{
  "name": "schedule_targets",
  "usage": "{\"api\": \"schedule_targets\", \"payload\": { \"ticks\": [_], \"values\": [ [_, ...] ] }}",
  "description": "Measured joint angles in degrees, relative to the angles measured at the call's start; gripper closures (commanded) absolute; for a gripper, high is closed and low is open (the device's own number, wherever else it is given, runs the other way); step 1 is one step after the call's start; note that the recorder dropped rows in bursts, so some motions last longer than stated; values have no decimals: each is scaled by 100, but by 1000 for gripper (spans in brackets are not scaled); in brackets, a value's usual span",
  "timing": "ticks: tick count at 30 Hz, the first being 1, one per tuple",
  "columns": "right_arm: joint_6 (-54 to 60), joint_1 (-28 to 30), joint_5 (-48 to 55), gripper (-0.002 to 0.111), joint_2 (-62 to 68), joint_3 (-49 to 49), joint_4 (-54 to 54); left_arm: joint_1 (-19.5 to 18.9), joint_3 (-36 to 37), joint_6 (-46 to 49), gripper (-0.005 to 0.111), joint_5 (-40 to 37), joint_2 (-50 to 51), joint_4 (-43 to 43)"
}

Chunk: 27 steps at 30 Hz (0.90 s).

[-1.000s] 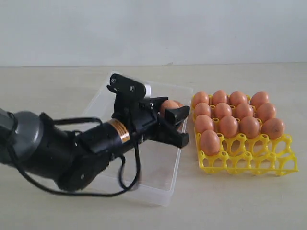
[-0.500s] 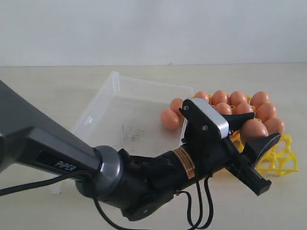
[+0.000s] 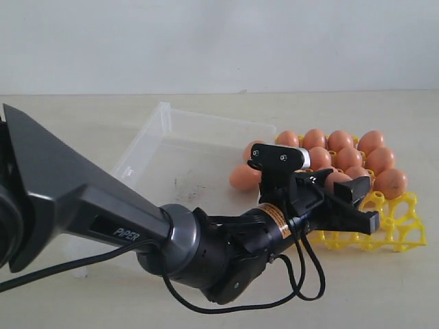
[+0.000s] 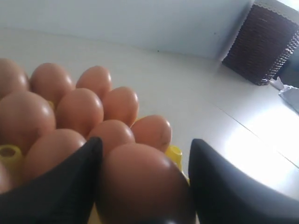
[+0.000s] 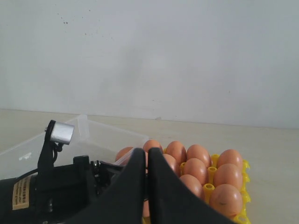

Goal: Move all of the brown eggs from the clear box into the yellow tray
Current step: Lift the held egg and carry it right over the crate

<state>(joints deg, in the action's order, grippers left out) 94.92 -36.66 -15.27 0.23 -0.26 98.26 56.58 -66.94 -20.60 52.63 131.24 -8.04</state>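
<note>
Orange-brown smooth oval egg (image 3: 336, 179) is sitting clamped in the black left gripper (image 4: 145, 154) just above the bright yellow openwork plastic tray's (image 3: 405, 236) near rows: placing step, I judge, next needing a gentle settle into an empty cup, then release; right gripper (image 5: 147, 156) is idling closed.

Bare test room — white wall (image 3: 219, 41), beige tabletop (image 3: 62, 123)

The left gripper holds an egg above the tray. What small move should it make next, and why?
Probably lower the egg straight down into a free cup of the tray, then open the jaws. The left gripper is shut on the egg and seems to hang over the tray's front rows, where cups stand empty, while the back rows are full.
</note>
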Motion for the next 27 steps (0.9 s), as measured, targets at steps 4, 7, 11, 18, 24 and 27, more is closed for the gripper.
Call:
{"api": "schedule_targets", "payload": {
  "ticks": [4,7,11,18,24,27],
  "values": [
    [0,0,0,109,0,0,0,21,-10,-315,103,-156,0,-149],
    [0,0,0,109,0,0,0,81,-52,-304,103,-236,0,-239],
    [0,0,0,109,0,0,0,144,-351,214,103,-753,0,-276],
    [0,0,0,109,0,0,0,182,-606,2229,103,-985,0,-21],
    [0,0,0,109,0,0,0,66,-555,2978,103,725,268,699],
    [0,0,0,109,0,0,0,-248,-555,2925,103,1003,413,1068]
  ]
}}
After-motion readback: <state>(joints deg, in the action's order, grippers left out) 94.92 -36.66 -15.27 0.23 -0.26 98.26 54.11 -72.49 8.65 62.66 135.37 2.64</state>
